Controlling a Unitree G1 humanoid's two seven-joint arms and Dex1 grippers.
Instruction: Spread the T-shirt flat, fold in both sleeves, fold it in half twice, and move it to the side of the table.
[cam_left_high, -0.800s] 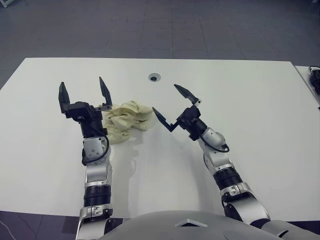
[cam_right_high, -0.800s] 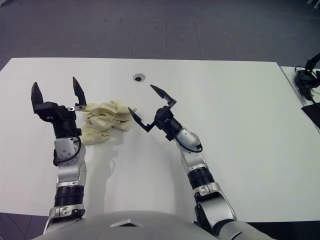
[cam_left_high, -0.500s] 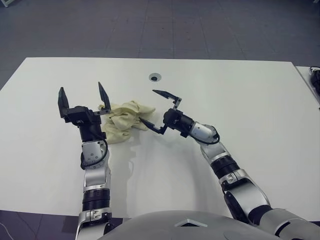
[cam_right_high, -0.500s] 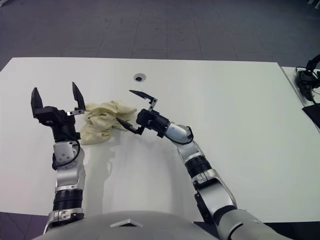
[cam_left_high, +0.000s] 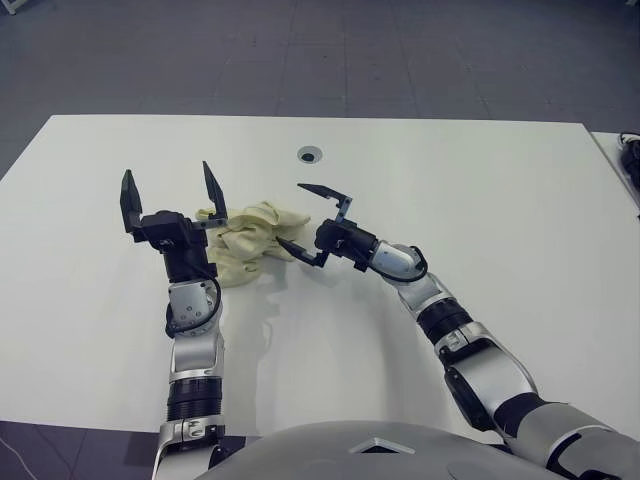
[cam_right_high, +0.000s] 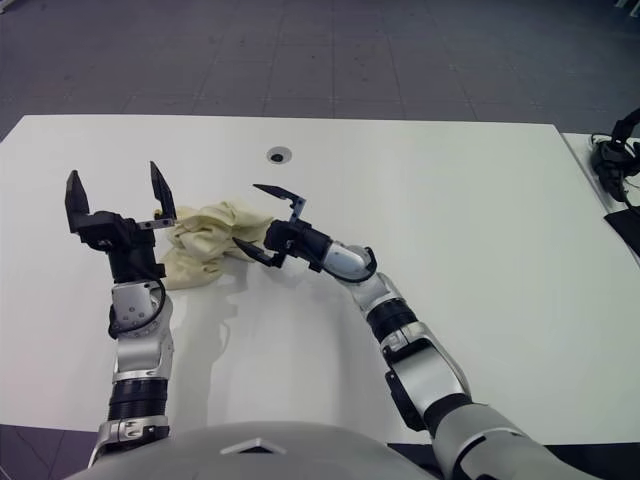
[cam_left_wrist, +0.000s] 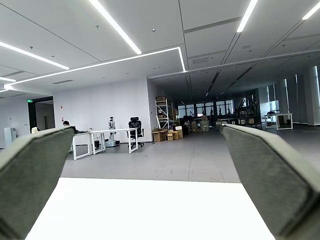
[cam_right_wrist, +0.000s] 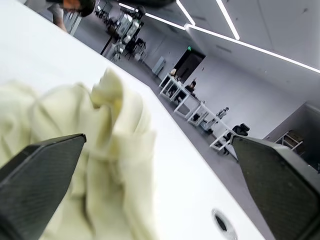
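Observation:
A pale yellow T-shirt (cam_left_high: 247, 241) lies crumpled in a heap on the white table (cam_left_high: 500, 230), left of centre. My left gripper (cam_left_high: 172, 193) stands open and upright just left of the heap, fingers pointing up, nothing between them. My right gripper (cam_left_high: 303, 220) is open at the heap's right edge, its lower finger close to the cloth and its upper finger above it. In the right wrist view the crumpled T-shirt (cam_right_wrist: 95, 165) lies on the left, by the left finger. The left wrist view looks out over the table between its own open fingers (cam_left_wrist: 270, 175).
A small round cable hole (cam_left_high: 310, 154) sits in the table behind the heap. A dark object (cam_right_high: 612, 150) lies past the table's right edge. Bare table surface stretches to the right and front.
My right gripper has swung left and down to the T-shirt's right edge, staying open. The left gripper has barely shifted. The heap looks unchanged.

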